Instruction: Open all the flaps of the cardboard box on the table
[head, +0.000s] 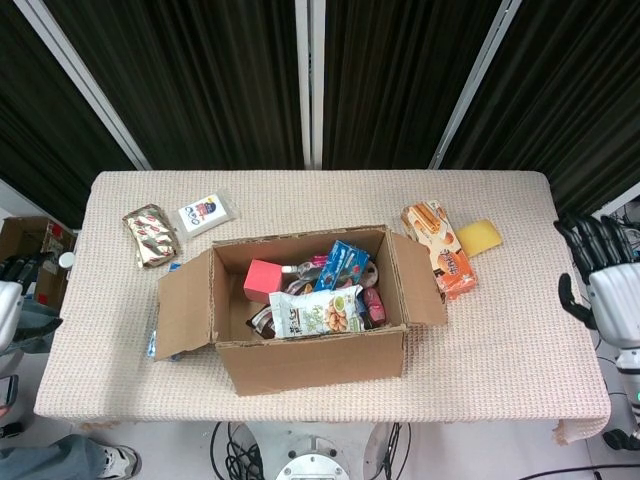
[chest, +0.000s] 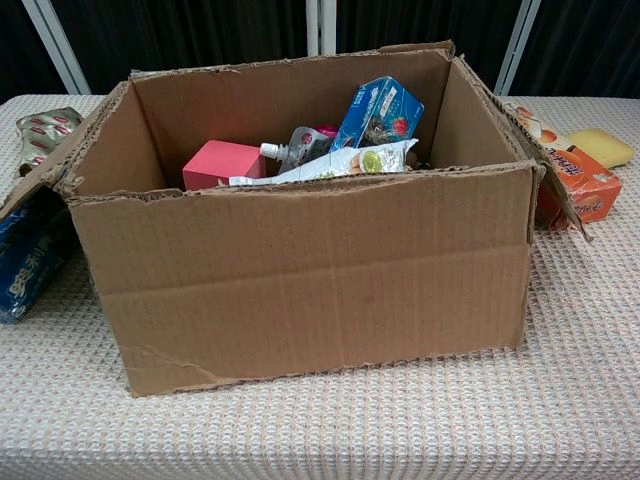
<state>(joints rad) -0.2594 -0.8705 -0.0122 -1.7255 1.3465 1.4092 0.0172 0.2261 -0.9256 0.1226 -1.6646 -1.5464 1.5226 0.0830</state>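
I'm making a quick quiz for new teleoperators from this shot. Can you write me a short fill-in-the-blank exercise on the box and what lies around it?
1. The cardboard box holds a small cube-shaped carton coloured ____.
2. The yellow sponge lies on the table next to the ____ biscuit pack.
3. The right hand hangs off the table's edge, holding ____.
4. The left flap partly covers a ____ snack pack.

Missing words: red; orange; nothing; blue

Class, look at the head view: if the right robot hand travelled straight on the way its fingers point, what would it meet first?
Probably nothing. The right robot hand sits off the table's right edge, fingers pointing toward the dark curtain; that path looks free, though depth is unclear.
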